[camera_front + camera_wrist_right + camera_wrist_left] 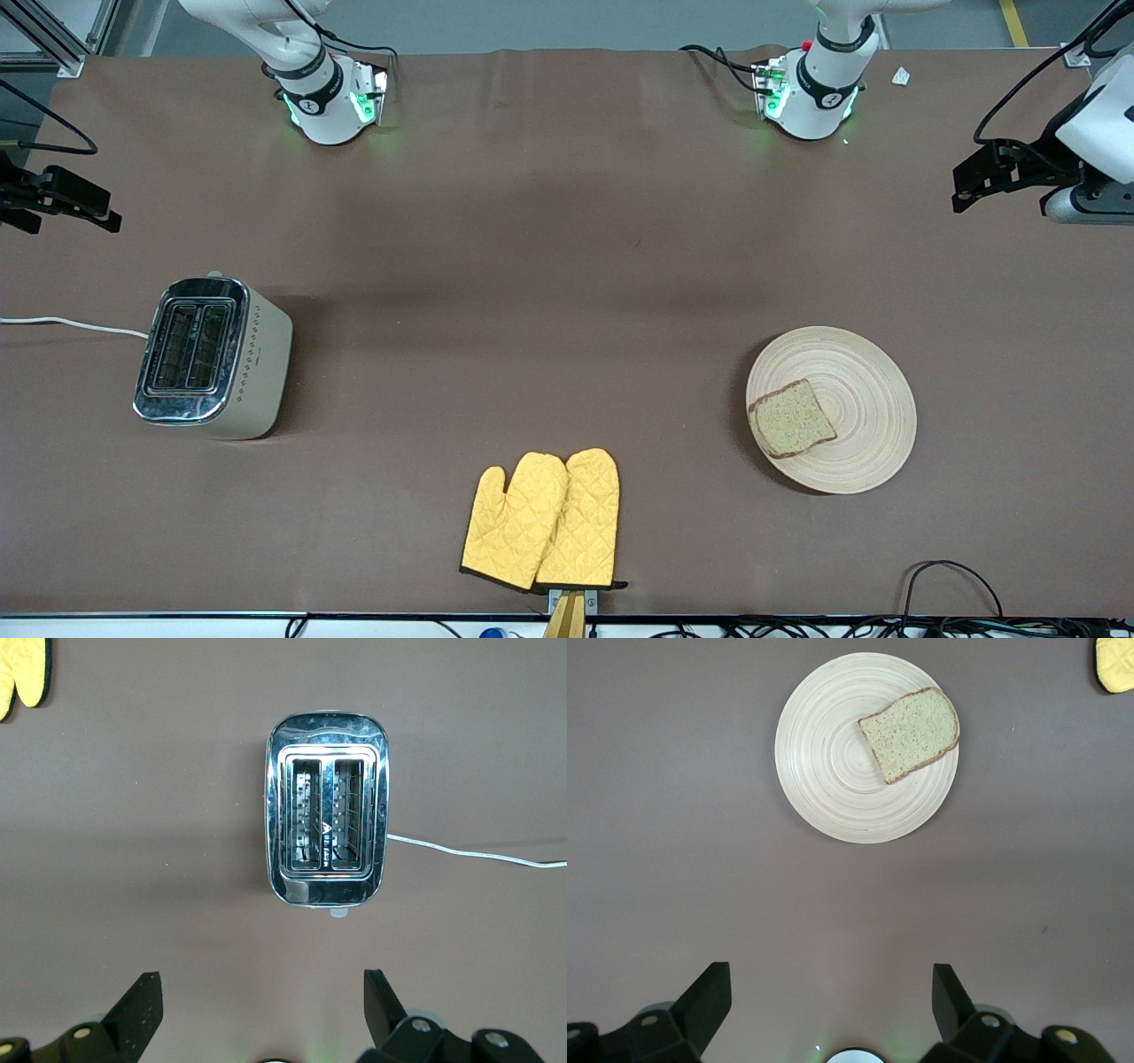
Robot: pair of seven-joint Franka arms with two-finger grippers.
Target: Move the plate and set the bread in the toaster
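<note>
The light-wood plate [864, 399] lies toward the left arm's end of the table, with the brown bread slice [791, 418] on its edge toward the middle. The left wrist view shows the plate [833, 762] and the bread [911, 734] from above. The cream toaster [211, 357] stands upright at the right arm's end, both slots empty in the right wrist view [326, 819]. My left gripper [966, 182] [831, 979] is open and empty, high over the table's left-arm end. My right gripper [84, 206] [262, 983] is open and empty, high over the table's right-arm end.
Two yellow oven mitts [542, 521] lie at the table's edge nearest the front camera, midway between plate and toaster; they also show in the wrist views [1116, 663] [22, 673]. The toaster's white cord [71, 324] [478, 853] runs off the table's end.
</note>
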